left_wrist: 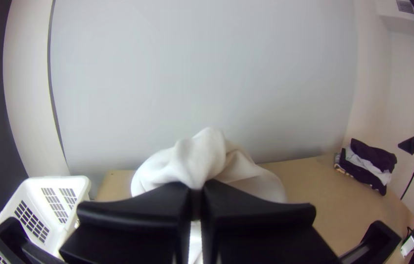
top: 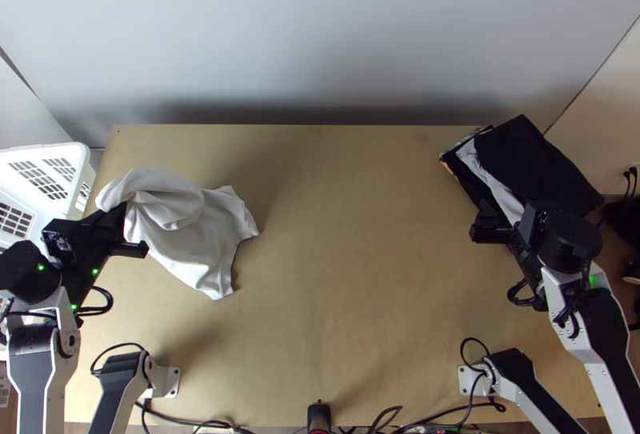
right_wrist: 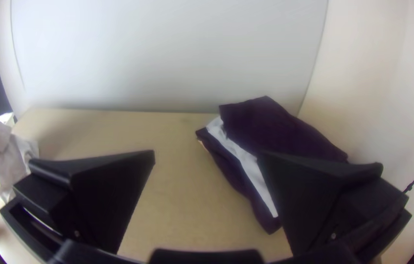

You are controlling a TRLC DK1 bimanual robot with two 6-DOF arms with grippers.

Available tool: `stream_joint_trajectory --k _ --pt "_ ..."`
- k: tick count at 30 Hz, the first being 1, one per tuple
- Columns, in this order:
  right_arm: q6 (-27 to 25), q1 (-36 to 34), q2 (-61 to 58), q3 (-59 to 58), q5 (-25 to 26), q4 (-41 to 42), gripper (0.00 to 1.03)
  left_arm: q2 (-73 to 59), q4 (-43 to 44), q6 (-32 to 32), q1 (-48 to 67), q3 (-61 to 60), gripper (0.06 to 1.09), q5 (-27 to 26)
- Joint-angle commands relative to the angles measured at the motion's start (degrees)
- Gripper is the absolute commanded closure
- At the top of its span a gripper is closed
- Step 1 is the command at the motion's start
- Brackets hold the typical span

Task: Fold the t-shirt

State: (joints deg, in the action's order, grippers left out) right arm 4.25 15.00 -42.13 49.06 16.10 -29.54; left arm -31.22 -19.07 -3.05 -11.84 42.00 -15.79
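White and softly creased, the t-shirt [top: 192, 234] bunches up where the left gripper [top: 122, 214] pinches it, the rest trailing rightward over the pale wooden table's [top: 344, 274] left side. The right gripper's [top: 508, 214] fingers stand apart near dark folded clothes [top: 532, 162], before a plain grey wall [top: 320, 34].

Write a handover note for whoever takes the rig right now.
Left hand: shut on the white cloth, presumably the t-shirt, at the table's left side by the white basket.
Right hand: open and holding nothing, at the right beside the dark and light folded stack.
Cloth: bunched at the grip, the rest draping loose; can't tell how much touches the table.
Done: cloth gripped; no neat fold made.
Left: likely lay it flat, then fold.
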Motion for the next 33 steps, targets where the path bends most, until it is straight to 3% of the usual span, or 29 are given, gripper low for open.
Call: stream_joint_trajectory --k 1,7,11,15,21,27,33 --pt "0.1 0.2 1.1 -1.4 0.1 0.2 0.05 -0.4 4.7 7.4 4.2 -3.3 1.05 0.1" --pt "0.1 1.1 2.3 -3.6 0.0 -0.3 0.05 -8.2 13.3 19.7 16.8 -4.4 1.05 0.6" --pt "2.1 2.5 2.8 -6.3 -0.3 -1.0 0.05 -14.9 17.8 22.6 26.5 -4.8 1.05 4.8" --pt "10.0 3.6 0.6 -7.7 -4.5 -1.2 0.05 -19.1 20.8 22.6 32.7 -5.7 1.05 7.7" --pt "22.8 8.5 -14.4 -2.9 -13.9 -0.3 0.05 -16.4 19.2 22.4 31.3 -7.1 1.05 7.7" --pt "23.5 22.7 -30.6 3.2 -15.6 6.1 0.05 -9.9 13.4 20.9 28.3 -7.5 1.05 7.8" --pt "22.7 32.2 -48.2 15.4 -16.2 8.1 0.05 -4.4 9.4 11.0 21.9 -8.2 1.05 9.2"
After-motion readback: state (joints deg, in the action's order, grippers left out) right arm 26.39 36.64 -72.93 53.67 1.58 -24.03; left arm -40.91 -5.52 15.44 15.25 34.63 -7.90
